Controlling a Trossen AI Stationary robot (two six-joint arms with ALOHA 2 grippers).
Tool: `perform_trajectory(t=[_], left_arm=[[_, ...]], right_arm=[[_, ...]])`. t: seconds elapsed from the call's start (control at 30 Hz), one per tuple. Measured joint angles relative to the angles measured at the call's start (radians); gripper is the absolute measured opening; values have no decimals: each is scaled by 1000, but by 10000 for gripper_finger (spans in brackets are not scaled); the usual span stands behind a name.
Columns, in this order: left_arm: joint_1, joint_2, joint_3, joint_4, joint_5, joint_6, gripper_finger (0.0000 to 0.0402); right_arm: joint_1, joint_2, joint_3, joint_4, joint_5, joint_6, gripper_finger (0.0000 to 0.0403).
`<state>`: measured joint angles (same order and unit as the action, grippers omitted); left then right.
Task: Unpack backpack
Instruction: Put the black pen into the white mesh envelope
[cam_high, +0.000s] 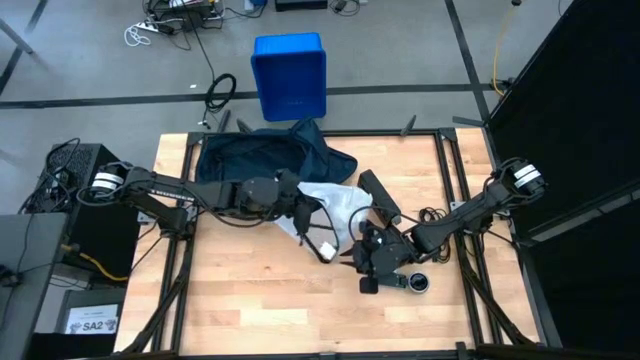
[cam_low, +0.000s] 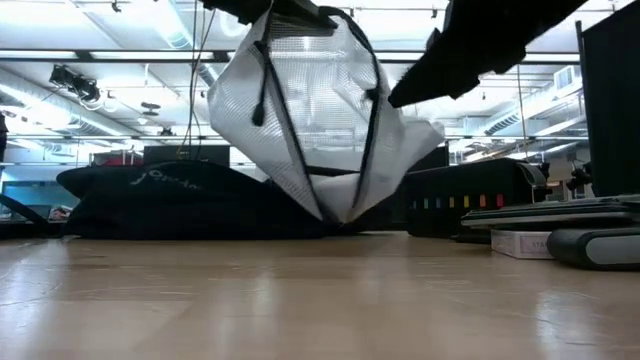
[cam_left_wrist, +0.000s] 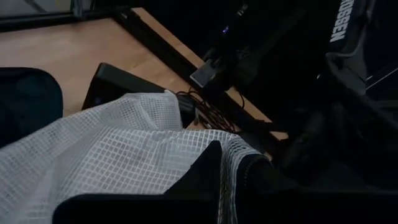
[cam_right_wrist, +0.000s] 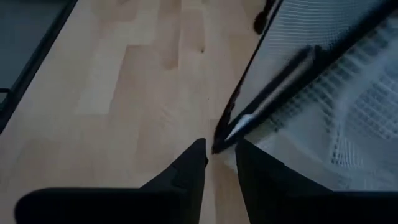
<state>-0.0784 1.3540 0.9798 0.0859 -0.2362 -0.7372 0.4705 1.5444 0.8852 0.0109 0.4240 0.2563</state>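
Bench (cam_high: 250, 310): I see pale wood planks carrying both arms and the load, with a bright blue bin (cam_high: 290, 75) on the floor beyond the far edge.
Backpack (cam_high: 255, 155): dark navy, slumped flat at the far side of the bench, left of centre; in the low view it lies as a long dark mound (cam_low: 170, 200) behind the mesh.
Mesh bag (cam_high: 330, 205): white see-through netting with black edging, lifted just in front of the backpack; in the low view (cam_low: 310, 120) it hangs as a tent, its lowest corner touching the wood.
Black case (cam_high: 380, 197): a long flat dark thing lying just beside the mesh, toward the right arm.
Left gripper (cam_high: 300, 210): my left arm reaches across from the left edge; its fingers (cam_left_wrist: 205, 180) are pressed together, clamped on the top fold of the mesh bag.
Right gripper (cam_high: 368, 262): well above the wood near the middle, beside the mesh; its fingers (cam_right_wrist: 186, 168) stand slightly apart, a black-edged strip of the mesh bag running into the narrow gap between the tips. I cannot tell whether they pinch it.
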Motion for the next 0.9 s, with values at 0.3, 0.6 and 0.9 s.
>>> perform_trajectory(t=[0.3,0.6,0.9], left_arm=[[0,0,0,0,0,0,0],[0,0,0,-1,0,0,0],[0,0,0,7,0,0,0]], right_arm=[[41,0,84,-13,0,-85,63],[81,1,137,-10,0,-125,63],[99,53,138,11,1,-223,73]])
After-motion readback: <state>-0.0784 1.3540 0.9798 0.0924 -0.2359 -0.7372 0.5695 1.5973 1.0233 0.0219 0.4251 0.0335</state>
